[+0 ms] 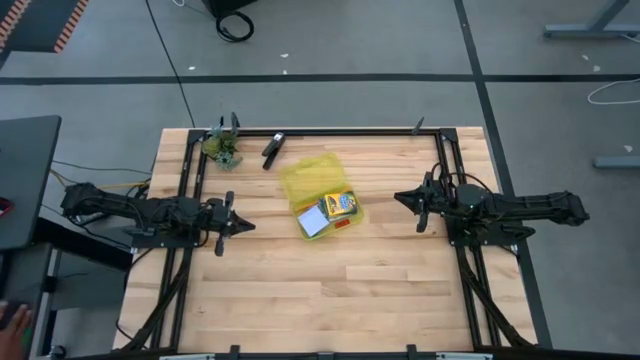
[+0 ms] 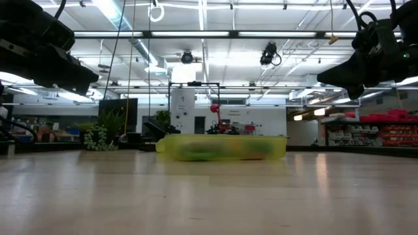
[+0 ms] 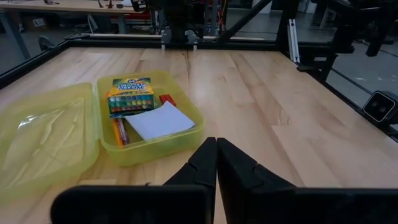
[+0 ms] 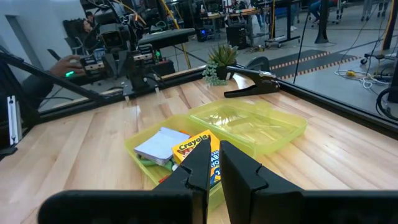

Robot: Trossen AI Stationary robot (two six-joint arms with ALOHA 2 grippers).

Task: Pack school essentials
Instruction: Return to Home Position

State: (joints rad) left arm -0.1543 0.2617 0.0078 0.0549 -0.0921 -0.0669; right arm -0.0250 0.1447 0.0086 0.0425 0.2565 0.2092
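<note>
Right now the green-yellow crayon box (image 1: 342, 205), pale blue notepad (image 1: 312, 222) and tiny red eraser (image 3: 166, 98) lie inside the open yellow plastic supply box (image 1: 308, 174). I see the left end effector (image 1: 243, 224) and right end effector (image 1: 400, 198) flanking it, both pressed together.

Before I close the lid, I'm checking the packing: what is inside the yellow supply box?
The yellow supply box holds a crayon box, a pale notepad, a red eraser and orange pencils beside the notepad. Anything beneath is covered.
</note>
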